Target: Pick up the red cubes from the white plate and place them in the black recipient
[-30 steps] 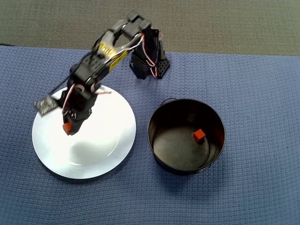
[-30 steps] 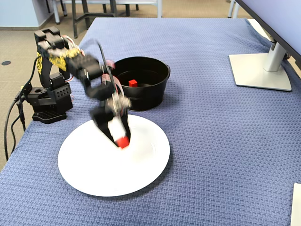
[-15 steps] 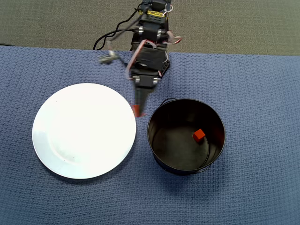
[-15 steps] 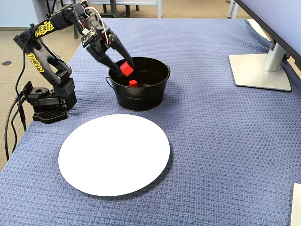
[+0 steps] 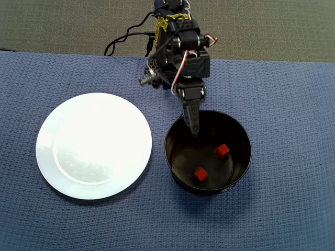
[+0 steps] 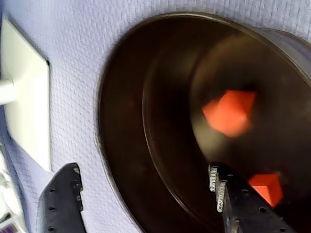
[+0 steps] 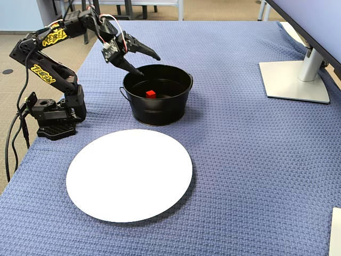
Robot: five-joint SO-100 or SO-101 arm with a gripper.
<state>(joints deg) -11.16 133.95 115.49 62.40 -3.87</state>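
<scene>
- Both tiny matte red cubes lie on the floor of the round black metal pot (image 5: 208, 151): one cube (image 5: 222, 150) toward the right wall in the overhead view, the other cube (image 5: 201, 174) nearer the lower wall, the two apart.
- Large round glossy white plate (image 5: 94, 145) is bare, just beside the pot on the blue woven tabletop (image 5: 293, 157); judged from this, the transfer looks done, w/ only the retreat left.
- Black two-finger gripper (image 6: 146, 187) is spread wide and carries nothing. In the wrist view one finger hangs outside the pot wall over the cloth, the other inside over the pot floor, so the rim sits between them.
- Risk 1: arm pulling back low or sideways, so a finger catches the rim and drags or tips the pot. Cause: the jaws straddle the wall. Probably safest to lift straight up first.
- Risk 2: a downward dip would put the inner finger near the closer cube and knock it about; harmless to the count, but messy.
- Risk 3: thin wire handle (image 7: 123, 94) on the arm-side wall in the fixed view could snag.
- Room: open cloth on all sides of pot and plate; monitor stand (image 7: 298, 80) well apart at far right of the fixed view. Arm base (image 7: 53, 120) sits close to the pot, so the retreat path is short and steep.
</scene>
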